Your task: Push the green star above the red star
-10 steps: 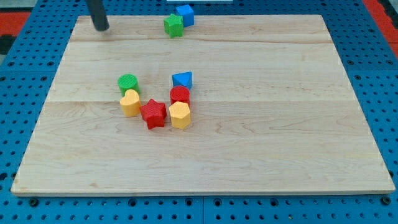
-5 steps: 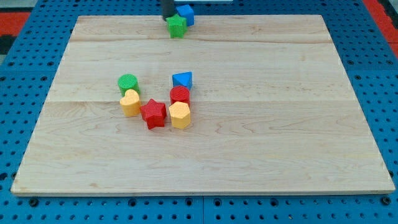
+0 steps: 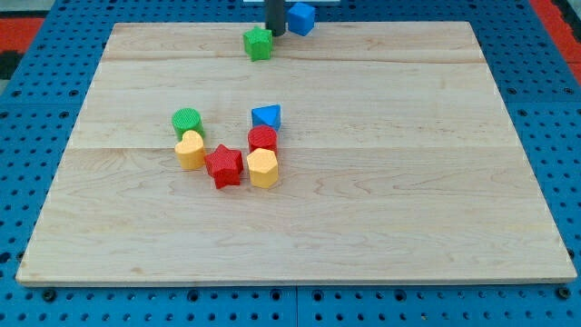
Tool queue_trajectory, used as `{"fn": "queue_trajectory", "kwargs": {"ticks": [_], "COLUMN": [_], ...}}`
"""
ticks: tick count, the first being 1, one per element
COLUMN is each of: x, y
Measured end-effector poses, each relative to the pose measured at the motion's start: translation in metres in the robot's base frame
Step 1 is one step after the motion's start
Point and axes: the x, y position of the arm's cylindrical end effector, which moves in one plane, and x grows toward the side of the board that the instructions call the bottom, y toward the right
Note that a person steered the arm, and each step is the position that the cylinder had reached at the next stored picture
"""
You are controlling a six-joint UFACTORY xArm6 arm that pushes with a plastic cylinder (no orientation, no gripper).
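Observation:
The green star (image 3: 258, 43) lies near the board's top edge, left of centre. My tip (image 3: 274, 33) stands just to its upper right, between it and a blue cube (image 3: 300, 17) at the board's top edge. The red star (image 3: 223, 165) lies well below, in the middle-left cluster, between a yellow heart-shaped block (image 3: 190, 151) and a yellow hexagonal block (image 3: 262, 168).
The cluster also holds a green cylinder (image 3: 186, 121), a red cylinder (image 3: 262, 139) and a blue triangular block (image 3: 267, 115). The wooden board (image 3: 408, 182) sits on a blue perforated base.
My tip has moved right along the top edge, from the far left to between the green star and the blue cube. The blue cube has been pushed right; the green star shifted slightly.

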Motion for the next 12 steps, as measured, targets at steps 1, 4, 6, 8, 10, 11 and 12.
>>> {"fn": "queue_trajectory", "kwargs": {"ticks": [1, 4, 6, 8, 10, 11, 12], "x": [0.057, 0.009, 0.091, 0.084, 0.137, 0.133, 0.094], "y": [-0.014, -0.042, -0.077, -0.130, -0.080, -0.077, -0.051]}}
